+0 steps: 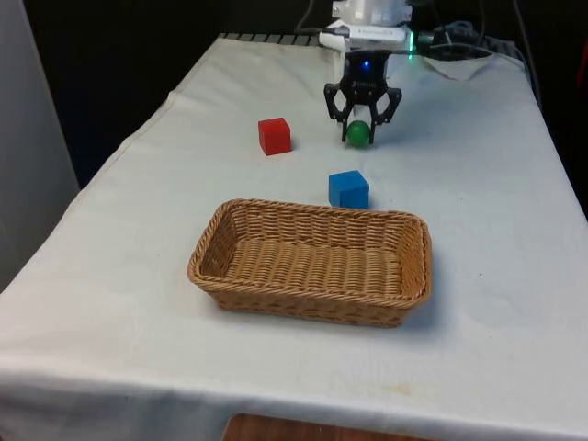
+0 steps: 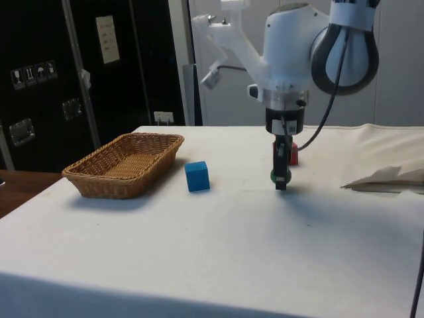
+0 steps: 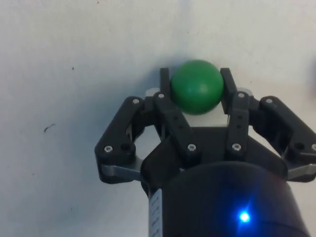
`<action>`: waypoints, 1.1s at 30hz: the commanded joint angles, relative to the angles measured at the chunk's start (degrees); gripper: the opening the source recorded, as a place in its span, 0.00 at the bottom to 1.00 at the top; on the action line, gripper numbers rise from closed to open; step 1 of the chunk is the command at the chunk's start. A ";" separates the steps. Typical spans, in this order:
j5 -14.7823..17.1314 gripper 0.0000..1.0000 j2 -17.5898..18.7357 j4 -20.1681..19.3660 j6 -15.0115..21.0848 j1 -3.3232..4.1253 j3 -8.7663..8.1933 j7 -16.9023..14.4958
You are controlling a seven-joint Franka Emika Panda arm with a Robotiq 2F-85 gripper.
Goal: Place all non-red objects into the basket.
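A green ball [image 1: 357, 133] sits between the fingers of my black gripper [image 1: 359, 134] at the far middle of the table, low over the cloth. In the wrist view both fingertips [image 3: 165, 79] press against the green ball [image 3: 196, 87], so my gripper [image 3: 196, 81] is shut on it. From the side, my gripper [image 2: 281, 179] reaches down to the cloth with the green ball [image 2: 274, 175] just peeking out. A blue cube [image 1: 348, 189] stands just behind the wicker basket [image 1: 220, 266], which is empty. A red cube [image 1: 274, 136] lies towards the front view's left of my gripper.
In the side view the wicker basket [image 2: 83, 180] lies at the left, the blue cube [image 2: 197, 176] beside it, and the red cube [image 2: 293, 154] behind my gripper. Crumpled paper [image 2: 387, 179] lies at the side view's right. Cables [image 1: 469, 46] lie by the robot's base.
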 commanded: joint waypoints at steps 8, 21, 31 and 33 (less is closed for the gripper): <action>-0.86 0.00 -7.91 -0.69 -6.59 -0.34 -1.15 -1.09; -1.09 0.00 -16.33 0.17 -15.01 -0.86 -1.43 -1.89; 0.17 0.00 -20.28 4.81 -23.32 -0.17 -1.55 -2.52; -0.11 0.00 -20.28 5.16 -23.26 -0.29 -1.55 -2.41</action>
